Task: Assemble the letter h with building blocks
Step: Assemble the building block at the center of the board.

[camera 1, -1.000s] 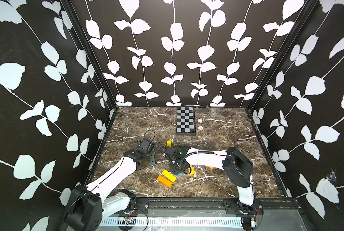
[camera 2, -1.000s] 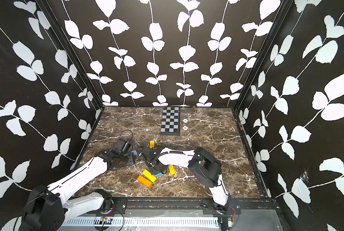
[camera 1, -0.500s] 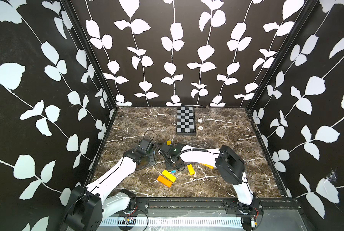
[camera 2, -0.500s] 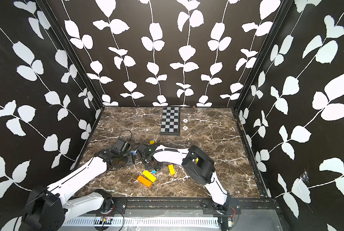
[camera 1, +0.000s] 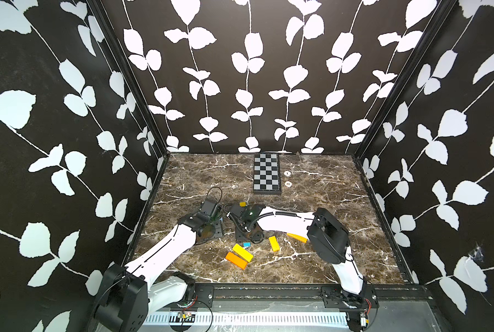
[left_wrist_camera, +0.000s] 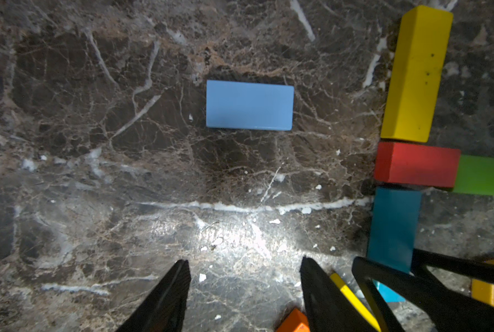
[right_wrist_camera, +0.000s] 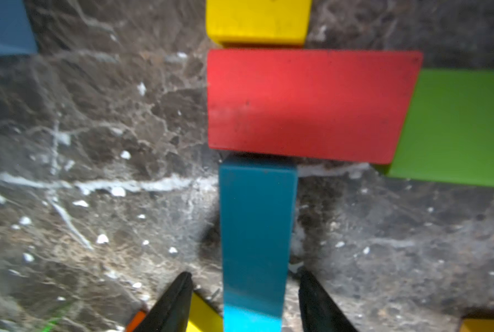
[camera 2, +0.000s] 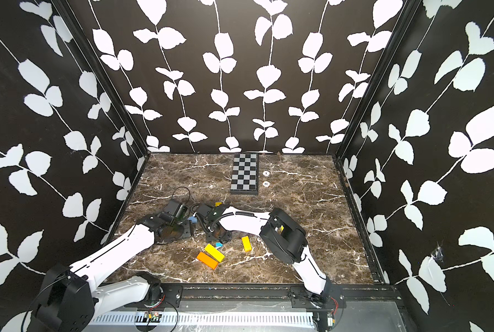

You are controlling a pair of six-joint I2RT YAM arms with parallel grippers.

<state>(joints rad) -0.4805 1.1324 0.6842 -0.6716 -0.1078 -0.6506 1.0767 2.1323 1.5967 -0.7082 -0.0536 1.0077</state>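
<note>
Teal block touching red block: with right jaws apart astride it, left jaws apart and empty, stay down and close the right jaws on it again.

A checkered board lies on the marble tabletop, two white discs beside it.

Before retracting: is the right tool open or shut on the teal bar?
Open: right tool fingers flank teal bar, a gap showing each side.
</note>
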